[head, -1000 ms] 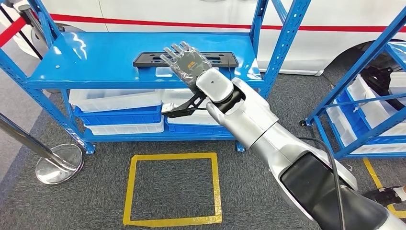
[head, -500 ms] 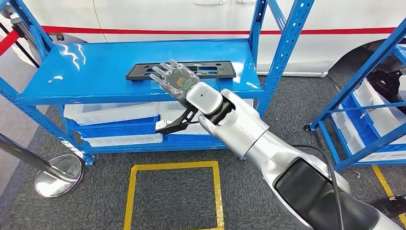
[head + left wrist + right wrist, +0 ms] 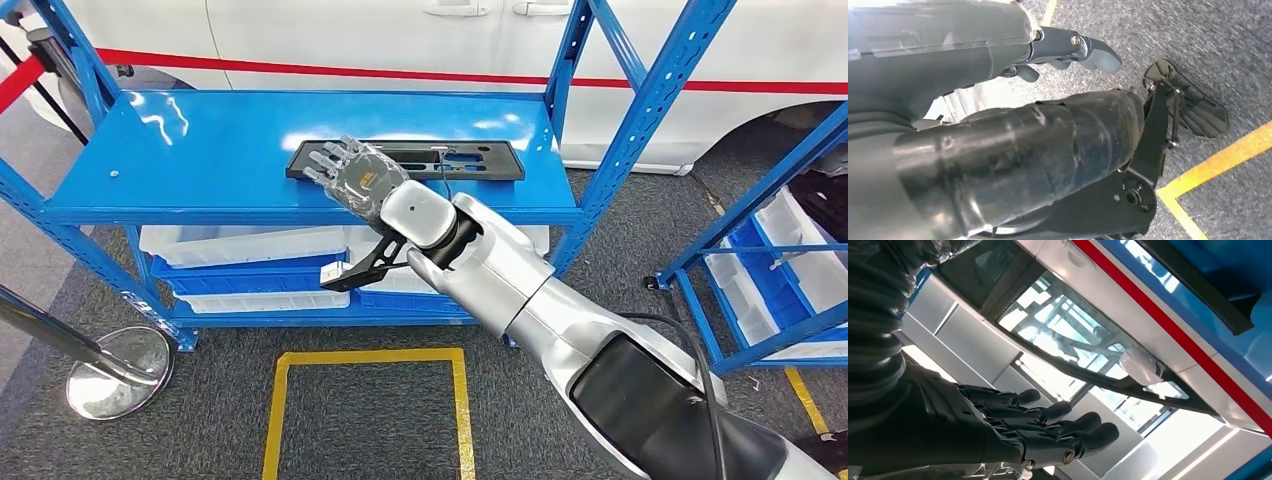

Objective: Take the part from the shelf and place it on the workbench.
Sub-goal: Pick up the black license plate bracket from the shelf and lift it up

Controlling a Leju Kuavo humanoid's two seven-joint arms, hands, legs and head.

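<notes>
The right hand, fingers apart and holding nothing, reaches over the black part lying flat on the blue shelf; next it likely must lower and grip it.

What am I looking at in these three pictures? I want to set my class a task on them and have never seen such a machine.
This is a two-legged humanoid robot with silver arms and many-fingered hands. The wide picture is from a camera high on its body, looking forward and down. There its right hand reaches out, fingers spread and holding nothing, over a flat black part lying on the top board of a blue shelf. White and blue bins sit on the lower level, and yellow tape marks a square on the grey carpet. A white vehicle with a red stripe stands behind.

The other two pictures come from cameras at the wrists and are turned. The left hand hangs over the carpet, holding nothing.
</notes>
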